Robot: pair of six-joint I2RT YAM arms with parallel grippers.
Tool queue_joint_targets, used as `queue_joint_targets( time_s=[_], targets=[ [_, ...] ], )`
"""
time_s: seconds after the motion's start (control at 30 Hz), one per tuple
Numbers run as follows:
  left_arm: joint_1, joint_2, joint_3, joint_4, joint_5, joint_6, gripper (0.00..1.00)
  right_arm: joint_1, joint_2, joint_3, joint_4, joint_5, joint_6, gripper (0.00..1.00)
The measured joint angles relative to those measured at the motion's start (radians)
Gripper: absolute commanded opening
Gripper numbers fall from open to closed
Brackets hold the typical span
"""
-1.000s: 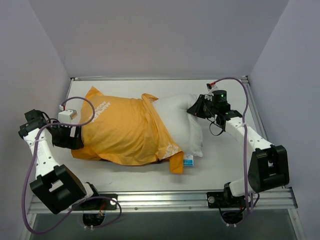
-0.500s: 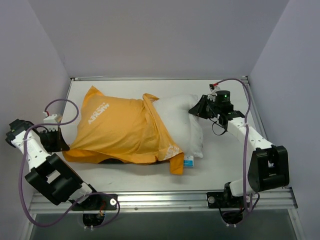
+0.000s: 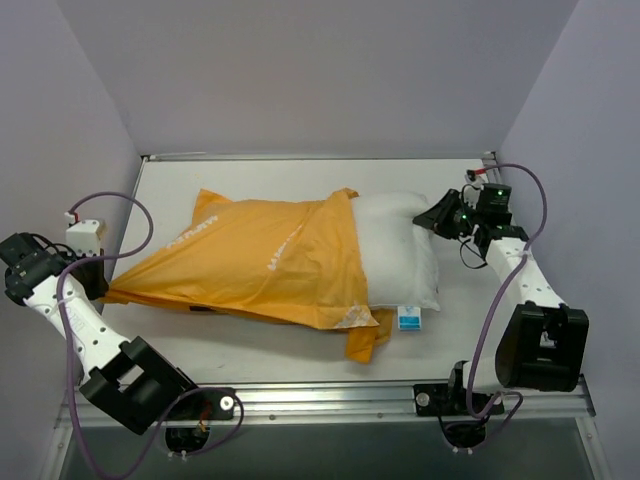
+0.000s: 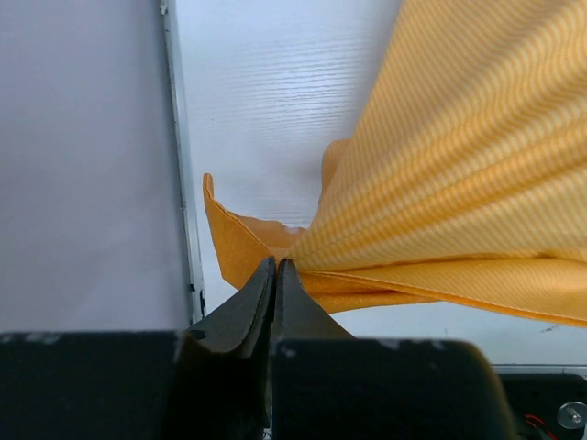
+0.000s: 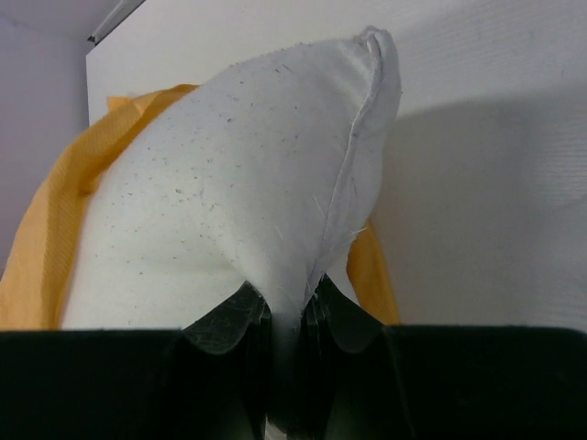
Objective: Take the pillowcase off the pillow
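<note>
In the middle of the top view, the pillow (image 3: 395, 255) lies on the table (image 3: 300, 350) with its left part buried inside the orange pillowcase (image 3: 260, 265), so only the right end and a small blue tag (image 3: 408, 318) stick out. At the left edge the left gripper (image 4: 276, 266) is clamped on a pillowcase corner, jaws basically touching. On the right, the right gripper (image 5: 284, 307) is pinched closed on the pillow's white corner seam.

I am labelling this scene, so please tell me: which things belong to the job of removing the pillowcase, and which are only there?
Belong to the job:
orange pillowcase, pinched by the left pincer
white pillow, its corner pinched by the right pincer

Only there:
white table
metal rail at its near edge
</note>
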Motion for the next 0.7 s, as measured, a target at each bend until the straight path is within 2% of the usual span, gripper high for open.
queue_joint_targets(
  time_s=[0.1, 0.27, 0.47, 0.7],
  targets=[
    [-0.009, -0.003, 0.001, 0.026, -0.023, -0.009, 0.02, -0.066, -0.029, 0.000, -0.042, -0.035, -0.003, 0.00],
    [-0.010, 0.050, 0.052, 0.045, -0.063, -0.042, 0.02, -0.100, -0.044, 0.000, -0.098, -0.105, -0.010, 0.00],
    [-0.030, 0.063, 0.122, 0.040, -0.044, -0.094, 0.02, -0.239, -0.048, 0.000, -0.119, -0.200, 0.016, 0.00],
    [-0.056, 0.068, 0.132, 0.066, -0.060, -0.117, 0.03, -0.185, -0.060, -0.005, -0.096, -0.160, 0.008, 0.00]
  ],
)
